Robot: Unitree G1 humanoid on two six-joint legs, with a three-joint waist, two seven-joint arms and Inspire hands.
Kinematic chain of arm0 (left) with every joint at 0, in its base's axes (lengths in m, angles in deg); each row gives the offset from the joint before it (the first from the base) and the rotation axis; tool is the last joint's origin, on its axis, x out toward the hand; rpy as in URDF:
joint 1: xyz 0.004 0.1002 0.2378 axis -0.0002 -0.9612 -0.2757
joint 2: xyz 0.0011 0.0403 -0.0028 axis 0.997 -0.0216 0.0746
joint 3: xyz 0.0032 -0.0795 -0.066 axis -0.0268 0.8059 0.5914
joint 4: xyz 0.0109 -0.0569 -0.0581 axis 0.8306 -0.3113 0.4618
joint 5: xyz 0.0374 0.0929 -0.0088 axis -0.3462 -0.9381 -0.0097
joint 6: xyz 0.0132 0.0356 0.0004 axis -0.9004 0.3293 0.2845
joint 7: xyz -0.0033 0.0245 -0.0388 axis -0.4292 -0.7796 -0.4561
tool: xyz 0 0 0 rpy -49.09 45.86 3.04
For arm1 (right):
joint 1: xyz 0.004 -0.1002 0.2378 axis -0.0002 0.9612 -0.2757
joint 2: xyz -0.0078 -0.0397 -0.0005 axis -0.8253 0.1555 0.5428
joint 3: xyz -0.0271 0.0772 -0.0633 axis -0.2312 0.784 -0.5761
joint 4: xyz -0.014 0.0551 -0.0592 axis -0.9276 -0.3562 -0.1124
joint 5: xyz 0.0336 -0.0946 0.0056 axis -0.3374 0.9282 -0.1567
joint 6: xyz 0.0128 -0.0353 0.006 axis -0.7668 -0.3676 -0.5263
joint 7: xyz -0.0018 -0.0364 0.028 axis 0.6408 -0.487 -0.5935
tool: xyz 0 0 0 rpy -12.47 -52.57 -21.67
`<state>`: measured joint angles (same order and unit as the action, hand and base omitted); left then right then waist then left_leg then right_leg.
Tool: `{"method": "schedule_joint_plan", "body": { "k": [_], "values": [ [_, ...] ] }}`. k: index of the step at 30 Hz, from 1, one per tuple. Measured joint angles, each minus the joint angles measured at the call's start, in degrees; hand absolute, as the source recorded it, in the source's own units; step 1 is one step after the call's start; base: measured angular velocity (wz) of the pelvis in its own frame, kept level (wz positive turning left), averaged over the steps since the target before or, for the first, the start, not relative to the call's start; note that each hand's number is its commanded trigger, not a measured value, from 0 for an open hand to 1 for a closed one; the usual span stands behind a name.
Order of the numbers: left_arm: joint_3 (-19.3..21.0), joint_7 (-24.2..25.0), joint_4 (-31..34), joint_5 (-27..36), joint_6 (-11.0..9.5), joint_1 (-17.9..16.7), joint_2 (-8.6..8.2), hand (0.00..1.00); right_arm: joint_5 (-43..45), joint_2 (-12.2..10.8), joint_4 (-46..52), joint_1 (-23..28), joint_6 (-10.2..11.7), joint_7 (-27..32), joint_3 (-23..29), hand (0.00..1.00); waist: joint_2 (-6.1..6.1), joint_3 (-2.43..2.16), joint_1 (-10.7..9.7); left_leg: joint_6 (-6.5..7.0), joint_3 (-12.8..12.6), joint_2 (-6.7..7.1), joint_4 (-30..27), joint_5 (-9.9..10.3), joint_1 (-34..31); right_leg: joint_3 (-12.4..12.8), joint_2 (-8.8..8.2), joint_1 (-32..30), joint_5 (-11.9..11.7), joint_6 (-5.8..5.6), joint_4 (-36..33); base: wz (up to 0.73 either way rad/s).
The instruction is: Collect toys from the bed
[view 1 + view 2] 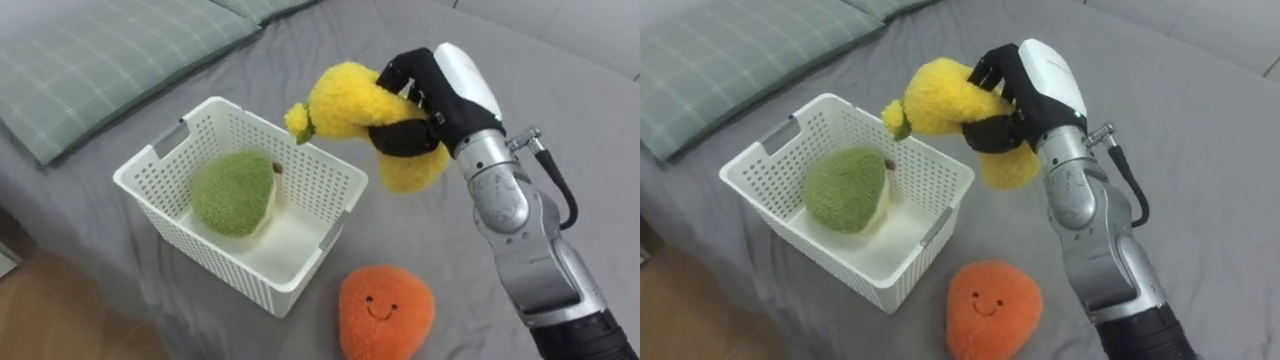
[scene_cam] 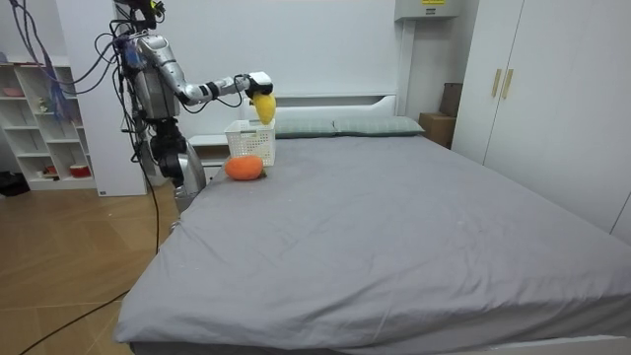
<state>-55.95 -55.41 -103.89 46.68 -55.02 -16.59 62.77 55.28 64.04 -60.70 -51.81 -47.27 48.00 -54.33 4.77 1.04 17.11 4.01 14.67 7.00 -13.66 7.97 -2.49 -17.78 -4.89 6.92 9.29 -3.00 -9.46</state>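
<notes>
We see the robot's right hand (image 1: 445,85) raised above the grey bed sheet (image 1: 590,100), its dark fingers curled tight around the middle of a fluffy yellow plush banana toy (image 1: 345,100). The toy's 2 ends stick out of the grip. 1 hangs below the hand. The other, with a small green tip, reaches past the fingers over the nearest rim of a white perforated plastic basket (image 1: 160,170). That basket sits on the sheet just beside and below the hand. Inside it we find 1 round green plush toy (image 1: 232,192). Below the wrist, just beside the basket, a round orange plush toy with a smiling face (image 1: 385,312) lies on the sheet. Beyond the basket, well apart from the hand, lies a green checked pillow (image 1: 100,60). In the room view the robot stands at the bed's side, this arm held out over the basket.
</notes>
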Motion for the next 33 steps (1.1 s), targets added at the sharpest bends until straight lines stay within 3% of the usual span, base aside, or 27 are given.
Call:
{"method": "schedule_joint_plan", "body": {
  "k": [6,10,11,12,13,14,15,19,27,33],
  "values": [
    [0.0,0.1,0.1,-4.8,0.9,-0.8,-0.46,0.00,2.2,-2.4,0.0,0.0,-0.2,-0.7,-1.3,1.00,0.08,-0.05,0.9,-0.57,2.9,0.88,-1.0,-0.4,-1.2,-1.3,0.00,0.6,0.0,-0.05,0.8,0.26],
    [0.0,0.2,0.3,-6.3,1.8,-1.0,-0.62,0.00,2.0,-3.1,0.0,0.0,-1.8,-1.9,-2.7,1.00,0.28,-0.07,2.9,-1.01,4.2,1.36,-1.1,-0.8,-2.1,-1.3,0.01,0.4,0.4,-0.53,0.8,0.16],
    [0.0,0.2,0.5,-6.3,2.1,-0.9,-0.68,0.00,1.9,-3.1,0.0,0.0,-1.8,-2.2,-3.1,0.93,0.50,-0.16,3.3,-1.09,4.6,1.68,-1.1,-1.0,-2.2,-1.2,-0.04,0.3,0.6,-0.56,0.8,0.23],
    [0.0,0.1,0.6,-6.2,2.2,-0.8,-0.72,0.00,1.7,-3.1,0.0,0.0,-1.8,-2.2,-3.3,0.64,0.57,-0.14,3.6,-1.09,4.7,1.70,-1.1,-1.0,-2.2,-1.1,-0.04,0.3,0.7,-0.54,0.8,0.17],
    [0.0,0.0,0.9,-6.1,2.3,-0.9,-0.74,0.00,1.6,-3.2,0.0,0.0,-1.8,-2.2,-3.8,0.51,0.78,-0.19,4.2,-0.94,5.0,1.71,-1.1,-1.2,-2.2,-1.1,-0.03,0.4,0.8,-0.46,0.8,0.11],
    [0.3,0.0,1.1,-6.1,2.4,-0.8,-0.75,0.00,1.7,-3.4,0.0,-0.2,-1.8,-2.2,-4.3,0.03,1.05,-0.23,4.7,-1.00,5.2,1.75,-1.1,-1.3,-2.3,-1.2,-0.02,0.4,0.8,-0.43,0.8,0.12],
    [0.6,0.0,1.1,-6.1,2.4,-0.7,-0.78,0.00,1.8,-3.5,0.0,-0.4,-1.9,-2.2,-4.7,0.00,1.20,-0.23,4.9,-1.05,5.3,1.78,-1.1,-1.3,-2.3,-1.4,-0.02,0.4,0.9,-0.39,0.8,0.13],
    [2.6,-0.7,1.1,-5.7,2.6,1.2,-0.86,0.00,1.7,-3.9,-0.5,-3.2,-2.2,-2.2,-5.6,0.00,2.36,-0.01,5.3,-1.56,6.1,1.87,-1.1,-1.7,-3.0,-2.0,0.02,0.0,1.0,-0.30,0.9,0.12],
    [2.7,-1.2,1.2,-5.7,3.3,3.0,-1.22,0.00,1.4,-4.3,-2.4,-4.5,-2.5,-2.3,-5.6,0.00,2.88,-0.16,5.5,-1.71,6.0,2.04,-1.2,-1.8,-3.5,-1.9,-0.05,-0.8,1.5,-0.20,0.7,0.00],
    [2.6,-1.7,0.9,-4.2,3.2,3.8,-1.25,0.00,1.6,-4.0,-4.4,-4.5,-2.8,-2.4,-7.6,0.00,3.16,-0.03,5.5,-1.43,5.7,1.85,-0.9,-2.0,-3.7,-1.3,0.01,-0.9,1.6,-0.09,0.8,-0.03]
  ]
}}
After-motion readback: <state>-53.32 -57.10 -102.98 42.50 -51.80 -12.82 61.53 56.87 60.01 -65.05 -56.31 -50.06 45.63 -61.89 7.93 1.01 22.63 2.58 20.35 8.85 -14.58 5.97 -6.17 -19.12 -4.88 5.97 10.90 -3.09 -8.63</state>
